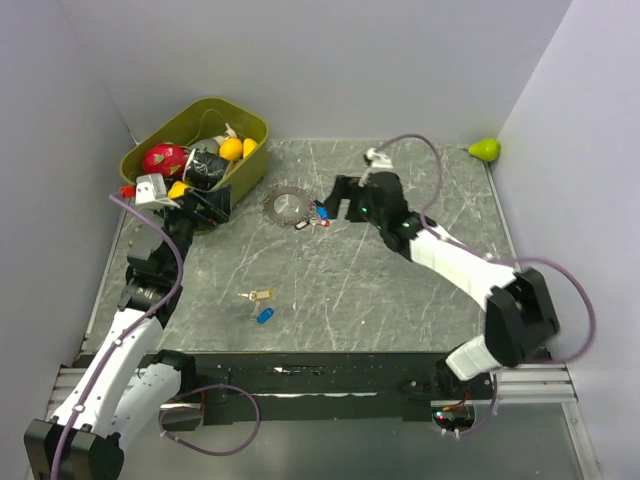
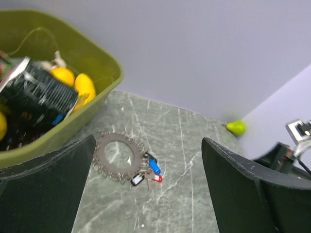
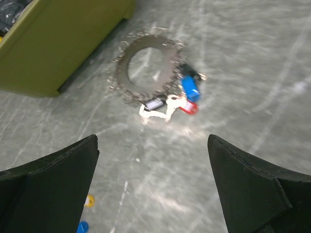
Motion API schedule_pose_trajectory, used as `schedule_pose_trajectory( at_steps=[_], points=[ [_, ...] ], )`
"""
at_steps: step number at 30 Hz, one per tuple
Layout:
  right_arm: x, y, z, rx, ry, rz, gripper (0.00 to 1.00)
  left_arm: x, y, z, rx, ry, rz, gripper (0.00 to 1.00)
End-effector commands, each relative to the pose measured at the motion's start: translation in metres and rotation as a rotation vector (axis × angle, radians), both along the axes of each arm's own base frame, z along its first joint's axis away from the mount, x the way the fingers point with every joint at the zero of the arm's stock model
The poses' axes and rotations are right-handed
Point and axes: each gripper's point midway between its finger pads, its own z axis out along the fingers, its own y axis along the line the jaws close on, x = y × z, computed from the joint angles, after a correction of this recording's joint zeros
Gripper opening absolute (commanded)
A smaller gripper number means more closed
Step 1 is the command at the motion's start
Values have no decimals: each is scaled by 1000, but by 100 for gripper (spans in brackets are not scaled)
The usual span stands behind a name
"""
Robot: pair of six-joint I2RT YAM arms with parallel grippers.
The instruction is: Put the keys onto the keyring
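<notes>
Left jaws wide apart, gripping nothing, beside bin (image 1: 190,118). Partway through, judging by the layout. Left to thread: two loose keys on bench (image 1: 400,300), near-left of keyring (image 1: 287,205) and well apart from it: beige key (image 1: 258,295), blue key (image 1: 264,316). Seemingly threaded: four bunched against the keyring's right edge: two dark keys (image 1: 302,224), second blue key (image 1: 321,211), red key (image 1: 326,222); attachment impossible to confirm. Right jaws apart too, empty, just right of that bunch. Tally: one keyring, six keys.

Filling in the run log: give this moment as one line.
left end effector: open, empty | right end effector: open, empty, near keyring | keys clustered at keyring edge | beige key, blue key loose
</notes>
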Motion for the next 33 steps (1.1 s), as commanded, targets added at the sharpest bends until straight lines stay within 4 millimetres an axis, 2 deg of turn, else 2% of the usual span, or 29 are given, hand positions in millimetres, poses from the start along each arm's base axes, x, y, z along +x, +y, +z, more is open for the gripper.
schedule_pose_trajectory(
  at_steps=[1,2,3,4,5,6,7,8,9,10,11,12,13,14,15,16,17,18,19,21,26,29,33],
  points=[
    [24,45,-3,-13,35,79,100,-8,9,12,-107,-61,49,96],
    [29,55,-5,-15,40,97,100,-11,4,22,-99,-79,15,96],
    [40,68,9,-1,15,107,100,-13,0,22,-88,-71,0,96],
    [49,78,-16,-26,60,113,100,-12,0,24,-90,-66,0,96],
    [48,93,-23,-23,93,163,98,-11,0,31,-103,-64,4,96],
    [60,108,-7,12,74,173,87,-10,-4,22,-92,-11,-18,96],
    [67,117,-36,-1,133,184,80,-2,-10,10,-44,39,-37,96],
    [69,123,-44,-1,161,194,66,0,-13,24,-31,48,-55,96],
    [79,134,-31,32,152,191,58,2,-18,5,-1,156,-74,96],
    [84,139,-54,18,197,185,51,14,-22,-15,37,248,-82,96],
    [88,142,-58,24,214,175,39,17,-24,-2,47,253,-91,96],
    [94,146,-52,26,220,167,33,20,-25,-11,65,300,-93,96],
    [98,148,-71,8,252,159,28,27,-26,-26,98,345,-96,96],
    [101,148,-77,5,270,147,18,30,-28,-31,115,351,-108,96],
    [106,153,-69,13,273,142,13,31,-30,-37,135,359,-124,96],
    [106,154,-92,-3,327,142,8,34,-33,-43,154,366,-142,96],
    [108,157,-97,-2,346,136,0,36,-34,-47,153,371,-143,96],
    [116,161,-86,12,329,129,0,38,-36,-47,149,366,-150,96],
    [113,158,-107,-12,381,118,0,40,-40,-50,137,367,-166,96],
    [113,160,-113,-5,406,105,0,41,-44,-50,123,354,-185,96],
    [99,144,-146,-26,514,60,0,43,-62,-49,107,400,-289,96],
    [93,136,-152,-27,559,51,0,43,-77,-56,74,426,-372,96],
    [88,126,-166,-32,621,44,0,44,-86,-56,38,444,-419,96]
  ],
)
